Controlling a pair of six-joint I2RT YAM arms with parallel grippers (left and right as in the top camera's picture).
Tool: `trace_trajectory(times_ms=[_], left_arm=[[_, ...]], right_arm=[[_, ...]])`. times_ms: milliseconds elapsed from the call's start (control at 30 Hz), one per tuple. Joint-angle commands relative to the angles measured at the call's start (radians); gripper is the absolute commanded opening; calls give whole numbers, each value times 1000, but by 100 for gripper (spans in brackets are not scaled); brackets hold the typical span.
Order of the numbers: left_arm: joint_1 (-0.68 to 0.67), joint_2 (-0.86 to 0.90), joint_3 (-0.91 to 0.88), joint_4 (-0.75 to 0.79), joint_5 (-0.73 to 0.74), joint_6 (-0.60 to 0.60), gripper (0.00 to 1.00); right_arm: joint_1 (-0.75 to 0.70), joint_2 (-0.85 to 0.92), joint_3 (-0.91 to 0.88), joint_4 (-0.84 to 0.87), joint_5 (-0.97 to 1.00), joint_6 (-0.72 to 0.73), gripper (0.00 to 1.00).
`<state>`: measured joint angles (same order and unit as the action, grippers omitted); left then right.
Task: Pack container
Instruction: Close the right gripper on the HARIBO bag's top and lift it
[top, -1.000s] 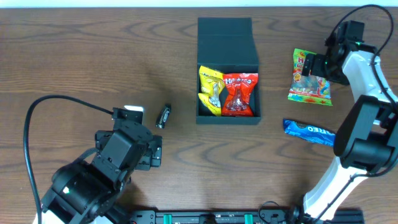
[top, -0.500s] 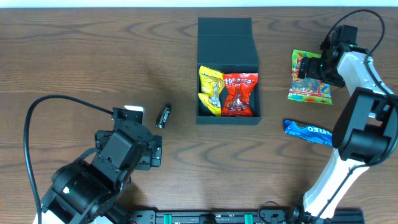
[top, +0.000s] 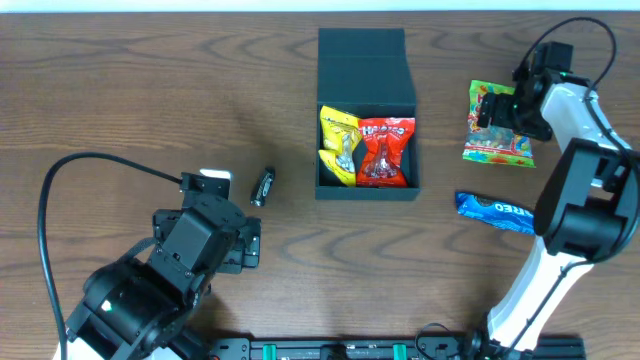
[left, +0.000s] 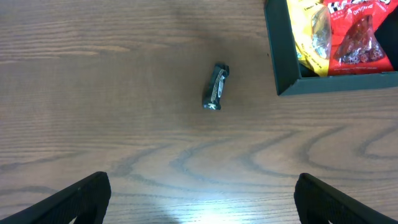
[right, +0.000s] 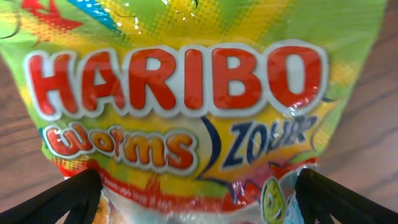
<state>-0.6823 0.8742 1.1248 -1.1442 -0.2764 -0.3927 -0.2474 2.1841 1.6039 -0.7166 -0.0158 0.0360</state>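
Now right claw, fingers spread and released, is hovering over green-yellow glossy Haribo gummy bag, at 3 o'clock of dark teal-black square cardboard box, sitting open mid-worktop. Next move, likely: lowering, pinching bag.

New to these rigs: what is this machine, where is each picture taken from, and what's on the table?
Two robot arms with two-finger grippers work at a wooden table. One picture looks down from above; the other two come from cameras on each wrist. The open dark container holds a yellow packet and a red packet. Outside lie a Haribo bag, a blue Oreo packet and a small dark wrapper. The left gripper is open, short of the wrapper; the right gripper is open over the Haribo bag. Nothing is held.
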Motion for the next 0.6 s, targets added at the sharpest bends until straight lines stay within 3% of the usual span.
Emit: trace_trajectory(times_ms=[0, 267, 367, 500, 567], left_arm=[[2, -4, 3, 1, -12, -7, 95], [2, -4, 3, 1, -16, -7, 95], [2, -4, 3, 1, -16, -7, 95], [2, -4, 3, 1, -16, -7, 95], [2, -4, 3, 1, -16, -7, 95]], right_arm=[[0, 46, 2, -8, -15, -15, 99], [0, 46, 2, -9, -15, -14, 98], [0, 46, 2, -9, -15, -14, 73], [0, 46, 2, -9, -15, -14, 60], [0, 46, 2, -9, -15, -14, 47]])
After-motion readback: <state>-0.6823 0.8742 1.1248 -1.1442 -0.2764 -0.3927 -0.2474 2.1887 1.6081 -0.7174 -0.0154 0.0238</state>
